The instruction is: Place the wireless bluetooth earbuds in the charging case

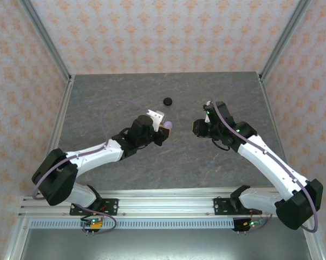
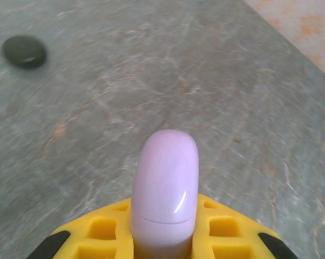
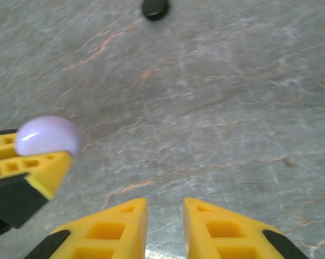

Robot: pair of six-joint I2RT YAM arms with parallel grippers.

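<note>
The left arm reaches in from the near left. The left gripper (image 1: 160,131) is squeezed tight on the purple charging case (image 2: 165,178), over the middle of the table (image 1: 114,86). The right arm bends in from the near right. The right gripper (image 3: 165,208) faces the purple case with its fingers a little apart, holding nothing. A black case (image 1: 167,101) lies farther back.
</note>
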